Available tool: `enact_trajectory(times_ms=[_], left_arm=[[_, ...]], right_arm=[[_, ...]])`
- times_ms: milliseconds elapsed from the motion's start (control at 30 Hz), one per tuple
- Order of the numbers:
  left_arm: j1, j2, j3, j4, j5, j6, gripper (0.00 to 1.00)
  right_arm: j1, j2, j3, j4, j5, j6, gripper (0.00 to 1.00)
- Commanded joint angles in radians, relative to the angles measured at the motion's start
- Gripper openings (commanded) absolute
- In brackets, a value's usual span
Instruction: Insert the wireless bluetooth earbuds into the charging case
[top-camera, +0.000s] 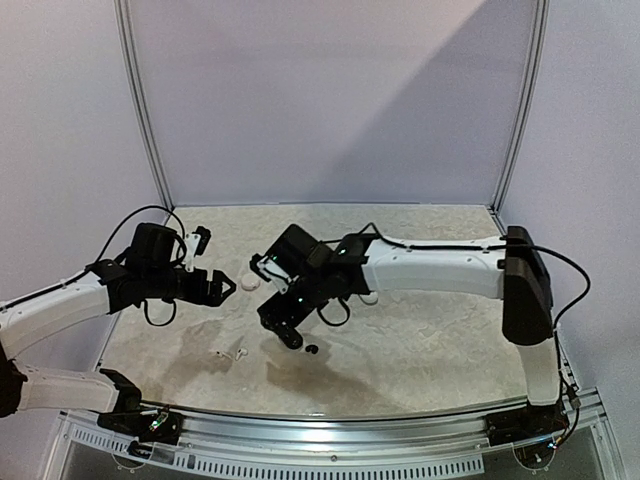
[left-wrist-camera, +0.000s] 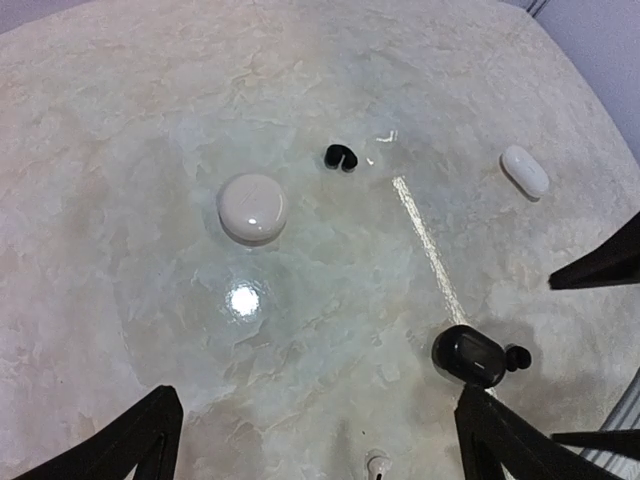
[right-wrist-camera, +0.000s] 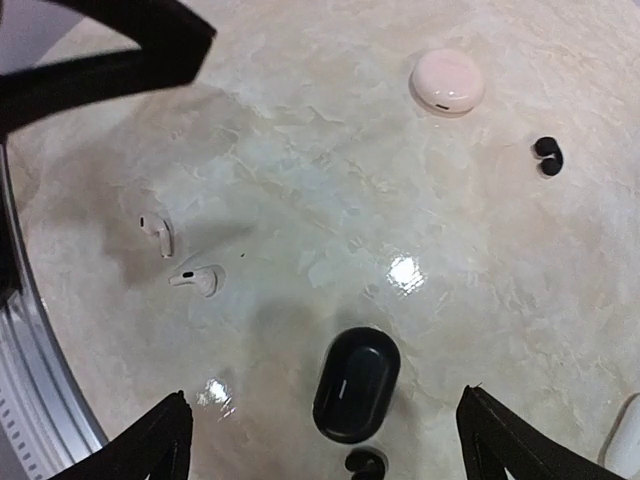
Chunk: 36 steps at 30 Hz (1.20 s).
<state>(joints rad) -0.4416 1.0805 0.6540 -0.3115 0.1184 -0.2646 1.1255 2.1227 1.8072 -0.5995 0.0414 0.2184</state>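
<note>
A pale, marble-patterned desk (top-camera: 420, 350) carries everything. The white left arm (top-camera: 50, 310) reaches in from the left and the white right arm (top-camera: 440, 270) from the right, and their black heads come close together over the middle of the desk. The left pincer (top-camera: 222, 290) hangs above the surface with its fingers (left-wrist-camera: 130, 440) wide apart and nothing between them. The right pincer (top-camera: 287, 335) is spread just as wide. In its wrist view the glossy black pebble-shaped case (right-wrist-camera: 356, 384) lies on the desk, lid down, in the gap between the fingers (right-wrist-camera: 150, 445), and neither finger touches it. A round off-white case (top-camera: 250, 283), also closed, lies between the two pincers and a little farther back. A white oblong case (left-wrist-camera: 525, 171) lies well to the right, partly under the right arm in the overhead view. None of the earbuds sits in a case; all that show lie loose on the desk. Two white stemmed earbuds (right-wrist-camera: 196, 281) lie near each other without touching, toward the near edge and left of the black case. One glossy black earbud (top-camera: 311, 349) lies just beside the black case on its right. Another glossy black bud shape (left-wrist-camera: 341, 157) lies farther back, right of the round case. It has two lobes, and it is too small to tell whether it is one bud or two touching.
</note>
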Motion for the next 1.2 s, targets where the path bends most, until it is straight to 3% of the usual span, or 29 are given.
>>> enact_trajectory(times_ms=[0, 300, 700, 900, 1033, 1167], left_arm=[[0.015, -0.046, -0.034, 0.032, -0.005, -0.017, 0.97], [0.015, -0.094, -0.078, 0.057, 0.014, -0.044, 0.96], [0.017, -0.109, -0.083, 0.069, 0.008, -0.043, 0.96], [0.015, -0.112, -0.079, 0.078, 0.029, -0.041, 0.92], [0.016, -0.116, -0.066, 0.08, 0.076, -0.033, 0.9], [0.016, -0.13, -0.047, 0.095, 0.191, -0.009, 0.86]], right_arm=[[0.013, 0.142, 0.094, -0.035, 0.12, 0.028, 0.93], [0.025, 0.245, 0.127, -0.116, 0.214, 0.128, 0.91], [0.037, 0.204, 0.005, -0.082, 0.131, 0.1, 0.6], [0.037, 0.187, 0.012, -0.069, 0.144, 0.04, 0.27], [0.038, 0.141, 0.013, -0.005, 0.203, -0.048, 0.2], [0.038, 0.018, -0.065, 0.19, 0.249, -0.197, 0.17]])
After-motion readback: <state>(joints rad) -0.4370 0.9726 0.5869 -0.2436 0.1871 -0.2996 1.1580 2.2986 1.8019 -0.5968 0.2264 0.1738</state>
